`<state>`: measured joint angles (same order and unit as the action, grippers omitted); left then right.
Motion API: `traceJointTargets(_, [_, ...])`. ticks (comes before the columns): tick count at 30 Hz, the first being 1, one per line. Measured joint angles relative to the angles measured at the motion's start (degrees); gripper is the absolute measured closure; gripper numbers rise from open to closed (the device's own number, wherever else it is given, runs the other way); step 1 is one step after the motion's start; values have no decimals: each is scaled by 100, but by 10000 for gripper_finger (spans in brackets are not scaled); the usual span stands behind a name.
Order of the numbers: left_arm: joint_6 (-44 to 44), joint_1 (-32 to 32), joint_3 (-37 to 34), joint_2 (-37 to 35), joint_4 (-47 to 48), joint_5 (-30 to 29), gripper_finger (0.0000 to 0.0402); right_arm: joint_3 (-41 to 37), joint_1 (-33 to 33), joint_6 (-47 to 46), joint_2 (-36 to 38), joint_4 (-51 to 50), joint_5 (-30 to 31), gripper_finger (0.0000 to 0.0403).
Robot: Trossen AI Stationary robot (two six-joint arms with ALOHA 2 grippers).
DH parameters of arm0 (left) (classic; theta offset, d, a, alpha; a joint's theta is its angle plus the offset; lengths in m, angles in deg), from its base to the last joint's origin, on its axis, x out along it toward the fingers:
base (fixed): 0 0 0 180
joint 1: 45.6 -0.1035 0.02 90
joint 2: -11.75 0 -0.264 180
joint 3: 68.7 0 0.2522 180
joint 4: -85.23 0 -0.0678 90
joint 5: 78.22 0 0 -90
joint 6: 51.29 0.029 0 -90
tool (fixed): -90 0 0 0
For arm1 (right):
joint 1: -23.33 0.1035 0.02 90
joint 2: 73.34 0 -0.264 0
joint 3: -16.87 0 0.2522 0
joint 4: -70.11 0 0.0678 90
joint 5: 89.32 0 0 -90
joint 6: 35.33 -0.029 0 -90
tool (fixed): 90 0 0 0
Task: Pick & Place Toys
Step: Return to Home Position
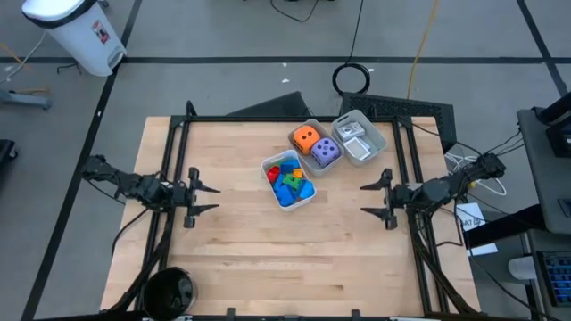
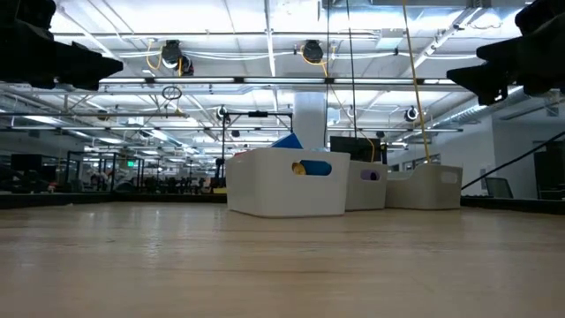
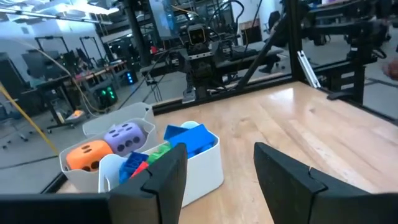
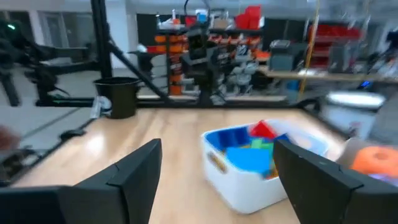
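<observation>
Both arms hang at the sides of the wooden table (image 1: 268,254) with nothing in their grip. In the high view the left gripper (image 1: 215,198) sits at the left edge of the tabletop, about mid-height in the frame. Its two fingers are spread apart and point toward the centre. The right gripper (image 1: 365,199) mirrors it at the right edge, its jaws likewise parted and empty. Well apart from both, three bins stand in a touching diagonal row in the upper middle of the frame. The lowest and leftmost is a white bin (image 1: 267,168) heaped with small bricks (image 1: 290,182), mostly blue with red, green and yellow among them. Just up and to the right, a second bin (image 1: 314,124) holds the orange die (image 1: 305,137) and the purple die (image 1: 325,152) side by side, dotted faces up. The last, a light-grey bin (image 1: 380,141) nearest the upper right, holds pale flat pieces that look like cards (image 1: 357,137), too small to read. No toy lies loose on the bare wood. In the low view the three bins stand in a row at the centre of the frame, and dark parts of the arms show in the two upper corners, clear of the tabletop. Off the table, a white waste bin (image 1: 76,34) stands on the floor at the upper left and a black bucket (image 1: 168,291) at the lower left.
</observation>
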<state>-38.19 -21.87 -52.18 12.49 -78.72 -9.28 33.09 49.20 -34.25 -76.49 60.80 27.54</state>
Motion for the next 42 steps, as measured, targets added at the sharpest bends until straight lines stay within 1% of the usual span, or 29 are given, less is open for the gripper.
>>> traceJointTargets(3, [-11,0,-2,-1,-26,0,211,-7,-2,385,-78,194,14,124])
traceJointTargets(5, [-35,0,-4,-1,-33,0,210,-7,-2,466,-77,251,8,124])
traceJointTargets(42, [-146,0,-8,-1,-57,5,210,-22,0,415,-73,389,6,124])
